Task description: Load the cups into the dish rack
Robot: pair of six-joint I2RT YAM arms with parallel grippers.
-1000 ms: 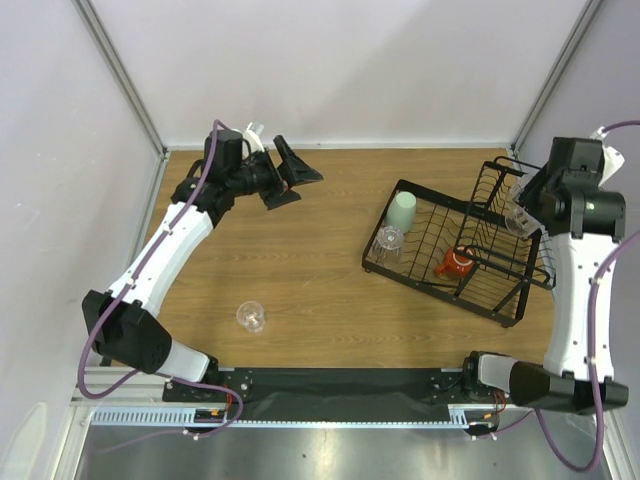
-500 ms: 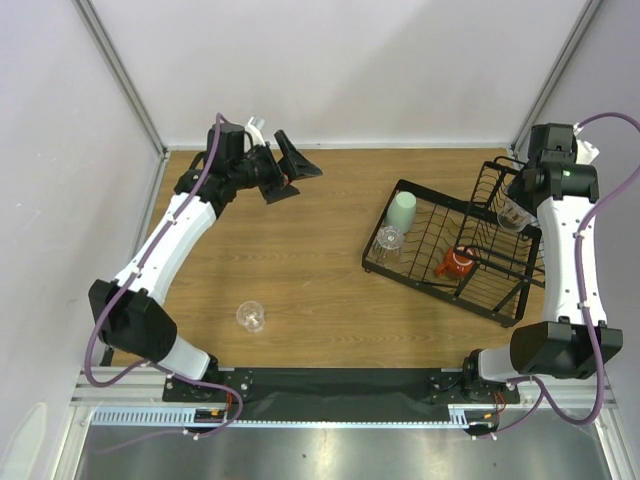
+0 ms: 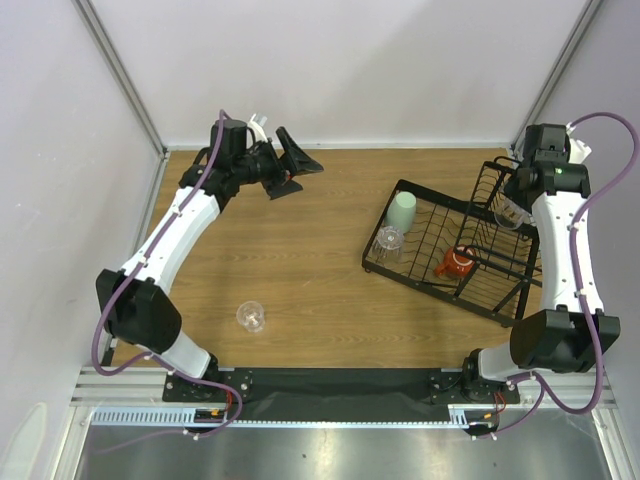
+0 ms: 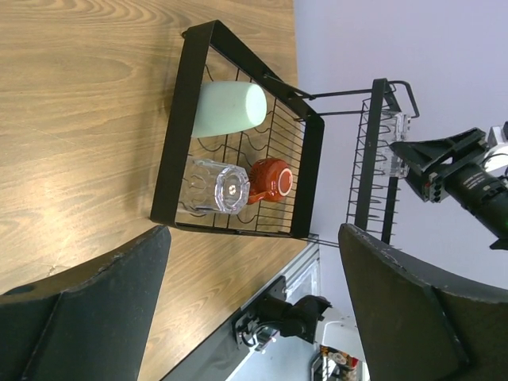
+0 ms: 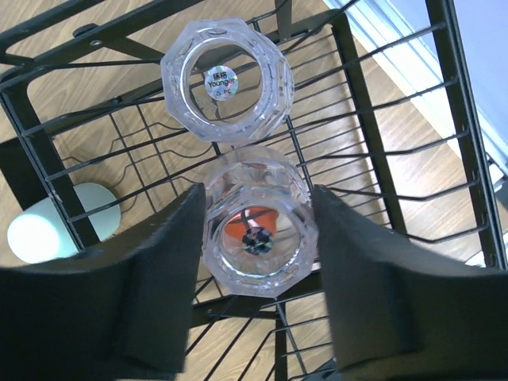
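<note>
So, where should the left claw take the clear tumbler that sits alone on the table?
Grip the clear tumbler across its side walls, coming straight down from above. It seems to stand on end, showing a round outline, and nothing crowds it on the table.

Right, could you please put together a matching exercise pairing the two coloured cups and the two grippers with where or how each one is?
Things:
1. mint-green cup
2. orange-red mug
3. left gripper
4. right gripper

Place or state:
A. shut on a clear tumbler
B. in the dish rack tray, beside the taller basket section
C. open, holding nothing
D. in the tray's far left corner, as the top view shows it

Pairs: 1-D, 2-B, 3-C, 4-A.
</note>
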